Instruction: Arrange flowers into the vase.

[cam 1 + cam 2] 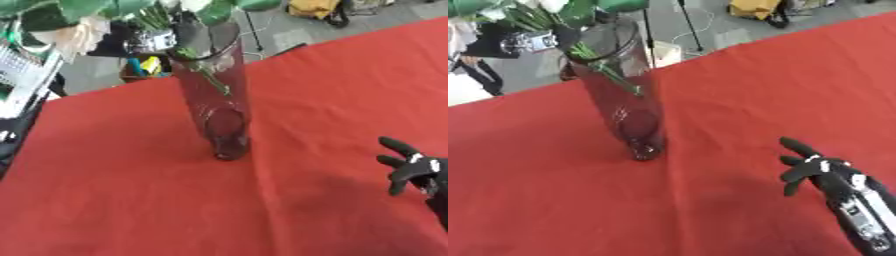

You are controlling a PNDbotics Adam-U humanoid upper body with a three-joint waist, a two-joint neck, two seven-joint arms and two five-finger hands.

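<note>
On red cloth [131,190], tall clear vase [214,95]

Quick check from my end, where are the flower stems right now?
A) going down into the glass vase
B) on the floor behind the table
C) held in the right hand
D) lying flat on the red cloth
A: the green stems run down inside the glass vase, which stands on the red cloth; the right hand is open and holds nothing.
</note>
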